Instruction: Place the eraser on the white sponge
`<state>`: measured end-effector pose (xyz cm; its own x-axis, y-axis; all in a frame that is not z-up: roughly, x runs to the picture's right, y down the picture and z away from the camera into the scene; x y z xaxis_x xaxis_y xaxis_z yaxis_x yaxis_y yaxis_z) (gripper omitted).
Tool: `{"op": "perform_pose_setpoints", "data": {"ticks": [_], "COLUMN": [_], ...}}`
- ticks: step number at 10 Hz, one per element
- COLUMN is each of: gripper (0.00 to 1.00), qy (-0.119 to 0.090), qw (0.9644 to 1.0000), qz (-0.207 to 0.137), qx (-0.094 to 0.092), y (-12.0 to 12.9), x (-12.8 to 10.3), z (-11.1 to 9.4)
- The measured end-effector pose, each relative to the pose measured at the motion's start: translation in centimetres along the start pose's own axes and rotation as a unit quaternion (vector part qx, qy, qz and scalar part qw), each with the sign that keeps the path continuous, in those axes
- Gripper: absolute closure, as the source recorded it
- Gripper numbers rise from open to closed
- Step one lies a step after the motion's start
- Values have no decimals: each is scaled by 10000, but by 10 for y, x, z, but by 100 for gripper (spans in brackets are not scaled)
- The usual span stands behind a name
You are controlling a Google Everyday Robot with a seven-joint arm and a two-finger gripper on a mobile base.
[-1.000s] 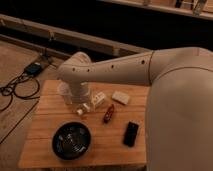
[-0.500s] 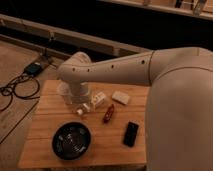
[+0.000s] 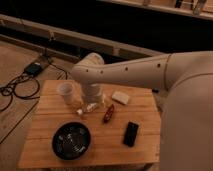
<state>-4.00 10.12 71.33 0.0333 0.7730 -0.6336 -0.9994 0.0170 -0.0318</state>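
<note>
The eraser (image 3: 131,134) lies flat in the lower right part of the wooden table (image 3: 50,112). Its long axis runs nearly top to bottom of the frame, with the upper end leaning slightly right. It is near the table's lower edge and not far from the right edge, touching nothing.

The white sponge (image 3: 120,97) sits above it, towards the table's upper edge, with its long axis slanting down to the right. I see bare wood between the two. The dark-red oblong object (image 3: 108,113) lies just left of that stretch, roughly upright in the frame.

Further left, a clear bottle (image 3: 88,108) lies on its side, a white cup (image 3: 66,93) stands at the upper left, and a black bowl (image 3: 72,140) fills the lower left.

The arm (image 3: 145,72) enters from the right, bends above the table and turns down. The gripper (image 3: 94,101) is at its lower end, between the cup and the sponge, high above the bottle and well apart from the eraser. I cannot tell whether it is apart or together.

The robot's pale body (image 3: 187,125) crowds the table's right edge.
</note>
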Motion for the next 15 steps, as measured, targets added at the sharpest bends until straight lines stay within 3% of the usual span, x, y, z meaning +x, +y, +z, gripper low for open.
{"op": "perform_pose_setpoints", "data": {"ticks": [3, 5, 10, 12, 15], "gripper": [35, 35, 35, 35, 35], "qy": [-156, -163, 233, 429, 685], "qw": [9995, 9989, 9945, 9895, 9824], "qz": [273, 406, 1017, 1365, 1709], "qx": [-95, -145, -121, -206, -313], "y": [-70, -106, -163, -178, -188], "x": [-1, -1, -5, -4, 7], "z": [26, 56, 117, 136, 147]}}
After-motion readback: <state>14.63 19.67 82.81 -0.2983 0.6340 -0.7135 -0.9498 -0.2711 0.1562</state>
